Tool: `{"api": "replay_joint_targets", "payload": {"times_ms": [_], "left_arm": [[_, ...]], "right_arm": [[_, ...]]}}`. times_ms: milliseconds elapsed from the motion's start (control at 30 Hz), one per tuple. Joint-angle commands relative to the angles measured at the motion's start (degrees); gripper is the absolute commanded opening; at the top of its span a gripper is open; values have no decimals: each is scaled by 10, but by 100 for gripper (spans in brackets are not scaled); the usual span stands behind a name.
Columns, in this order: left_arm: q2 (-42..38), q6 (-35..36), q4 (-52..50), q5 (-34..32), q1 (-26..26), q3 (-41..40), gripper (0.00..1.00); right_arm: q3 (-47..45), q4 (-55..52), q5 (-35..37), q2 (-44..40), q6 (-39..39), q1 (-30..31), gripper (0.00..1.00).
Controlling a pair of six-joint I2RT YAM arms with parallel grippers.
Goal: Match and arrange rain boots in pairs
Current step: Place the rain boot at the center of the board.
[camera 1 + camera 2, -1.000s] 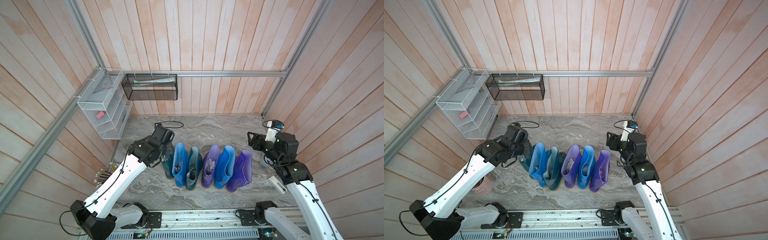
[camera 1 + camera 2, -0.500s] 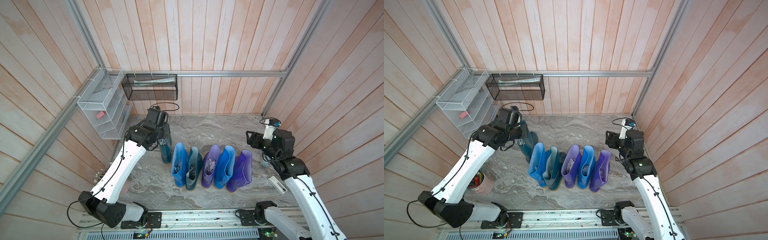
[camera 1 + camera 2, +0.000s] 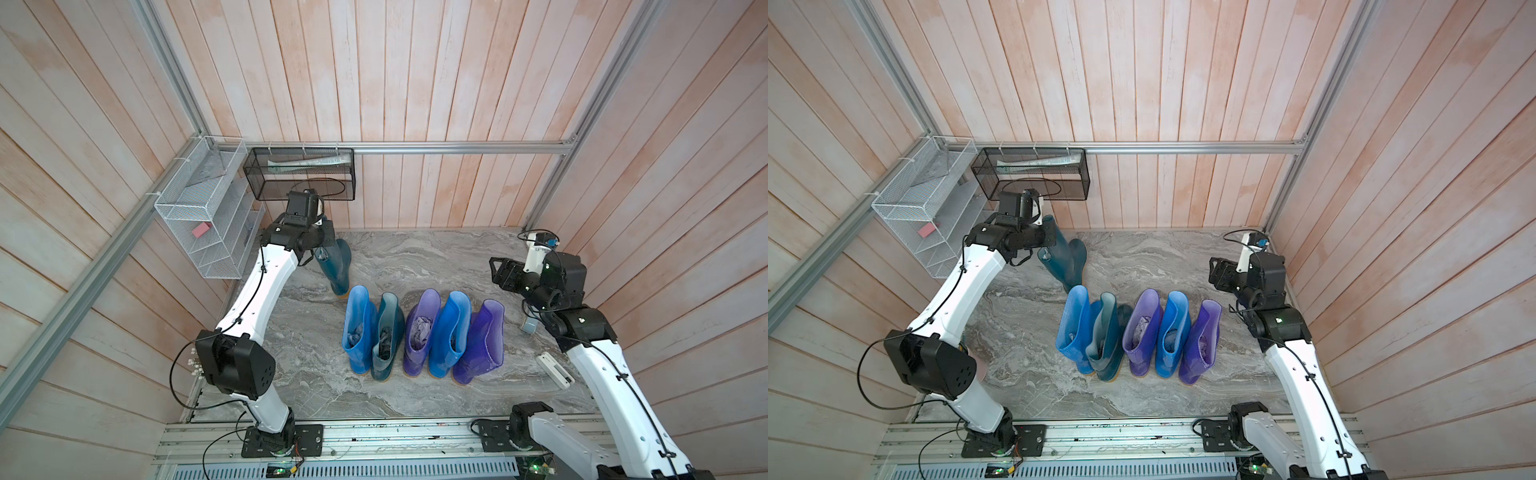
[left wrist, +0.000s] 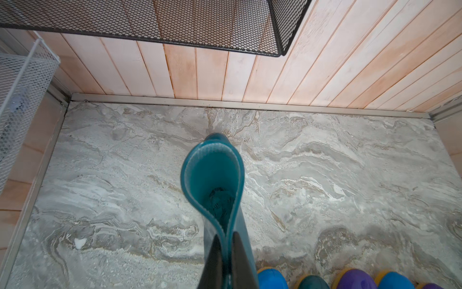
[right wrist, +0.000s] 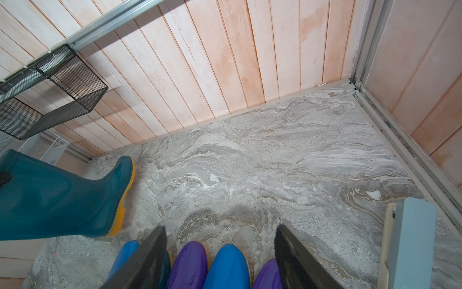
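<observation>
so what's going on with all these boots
The robot is sorting rain boots into colour pairs. Its left end effector is shut on the rim of a dark teal boot, holding it tilted behind the row. The other five stand side by side, unmatched: blue boot, other teal boot, purple boot, second blue boot, second purple boot. The right end effector is open and empty, near the second purple boot.

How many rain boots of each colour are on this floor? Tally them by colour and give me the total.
Dark teal boots: 2 (one clamped in the left gripper)
Bright blue boots: 2
Purple boots: 2
Total: 6
</observation>
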Motion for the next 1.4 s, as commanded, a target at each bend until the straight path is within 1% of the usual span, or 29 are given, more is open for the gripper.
{"api": "replay_joint_targets", "payload": {"times_ms": [0,133,667,767,833,900,933,1033,1233,1300,1367], "left_arm": [[1,23,91,39,11,40,0],[17,33,101,65,15,46,0],[60,45,114,60,15,48,0],[65,42,118,70,14,48,18],[64,40,121,74,14,48,32],[61,38,124,78,15,47,42],[58,36,124,78,14,47,46],[48,33,129,87,14,47,53],[14,16,125,102,12,45,59],[-6,13,115,100,3,44,62],[-25,10,102,83,-15,42,64]], "right_arm": [[24,14,-9,8,9,3,70],[25,22,-11,19,10,3,70],[20,41,-27,37,13,3,69],[22,43,-30,40,13,3,69],[22,44,-31,41,14,3,69],[19,46,-30,40,15,3,69],[18,47,-31,39,15,3,69],[17,45,-30,38,14,3,70],[24,34,-32,35,6,3,70],[33,23,-30,37,-1,4,70],[38,15,-30,36,-6,3,70]]}}
